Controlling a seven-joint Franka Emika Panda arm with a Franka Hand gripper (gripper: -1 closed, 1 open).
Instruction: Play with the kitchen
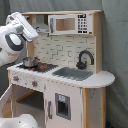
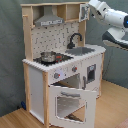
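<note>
The kitchen [image 1: 65,75] [image 2: 60,60] is a tall white and light-wood toy unit. It has a microwave [image 1: 70,23], a black faucet [image 1: 85,57] [image 2: 75,39] over the sink [image 1: 74,73] [image 2: 82,50], and a small metal pot [image 1: 30,62] [image 2: 48,56] on the stovetop. In the second exterior view the grey range hood [image 2: 50,20] shows and the oven door [image 2: 70,102] hangs open. My gripper [image 2: 86,11] [image 1: 34,31] is held high in front of the kitchen's upper shelf level, above the counter.
My white arm [image 1: 12,42] [image 2: 112,17] fills the first exterior view's left and comes in from the second exterior view's right. A grey curtain hangs behind the kitchen. The wooden floor [image 2: 112,107] lies in front of the open oven door.
</note>
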